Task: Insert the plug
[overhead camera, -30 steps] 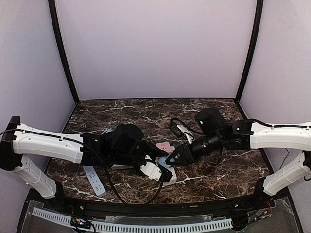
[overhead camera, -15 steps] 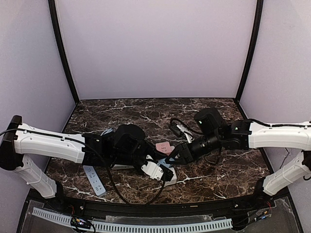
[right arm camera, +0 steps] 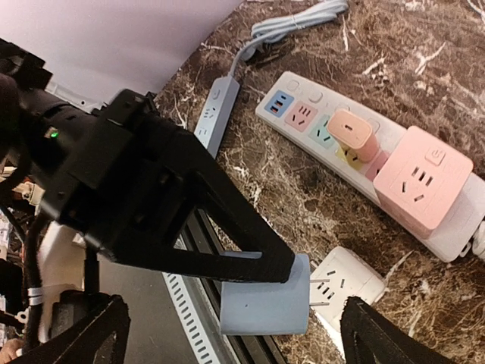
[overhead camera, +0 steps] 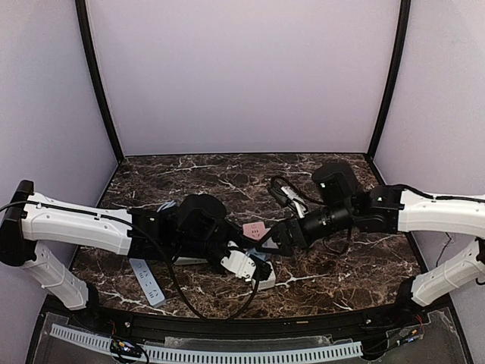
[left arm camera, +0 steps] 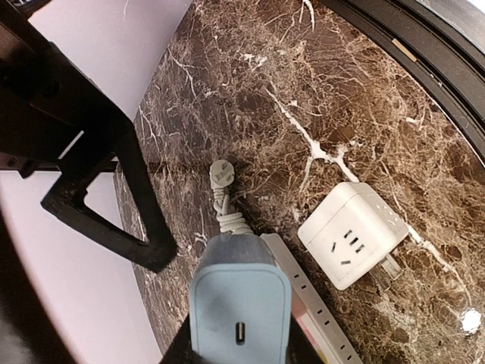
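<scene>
A pale blue plug (left arm camera: 239, 296) with two metal prongs sits between the fingers of my left gripper (left arm camera: 239, 337), which is shut on it. In the right wrist view the plug (right arm camera: 265, 303) hangs under the left gripper's black fingers (right arm camera: 227, 243), prongs pointing at a white cube socket (right arm camera: 348, 284) on the marble. My right gripper (right arm camera: 235, 334) is open, its fingers spread wide on either side of the plug and not touching it. From the top, the left gripper (overhead camera: 254, 265) and right gripper (overhead camera: 276, 241) meet near the front middle.
A long white power strip (right arm camera: 303, 114) with coloured sockets carries a small pink plug (right arm camera: 350, 133) and a pink cube adapter (right arm camera: 420, 182). A slim white strip (right arm camera: 216, 114) lies beside it. A coiled grey cable (left arm camera: 223, 205) lies on the marble. The table's front rail (overhead camera: 242, 318) is close.
My right gripper has opened wide and let go of the blue plug, rising slightly. My left gripper closed on the plug and now holds it alone.
</scene>
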{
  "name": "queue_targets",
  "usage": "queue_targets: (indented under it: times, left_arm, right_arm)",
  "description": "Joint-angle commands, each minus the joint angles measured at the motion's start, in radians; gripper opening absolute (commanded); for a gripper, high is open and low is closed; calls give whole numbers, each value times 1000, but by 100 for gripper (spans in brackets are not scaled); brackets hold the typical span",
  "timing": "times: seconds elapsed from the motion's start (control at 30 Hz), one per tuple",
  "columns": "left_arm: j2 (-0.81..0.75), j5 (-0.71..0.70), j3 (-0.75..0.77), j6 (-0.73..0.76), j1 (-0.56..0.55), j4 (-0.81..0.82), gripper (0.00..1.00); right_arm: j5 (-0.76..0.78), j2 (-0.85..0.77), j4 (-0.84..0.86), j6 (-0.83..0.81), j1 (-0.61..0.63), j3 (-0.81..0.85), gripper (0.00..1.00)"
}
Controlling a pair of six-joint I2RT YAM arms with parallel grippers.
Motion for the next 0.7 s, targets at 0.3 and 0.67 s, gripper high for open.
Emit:
queue_targets:
  times: [0.3,0.67]
  left_arm:
    - [-85,-47,19,-188,-5,-173,1]
    - [-97,-110,33,-349,-5,-234,1]
  right_arm:
    - [282,-168,120,-53,1,-46,99]
    - [445,-229,323,-84,3,-165,99]
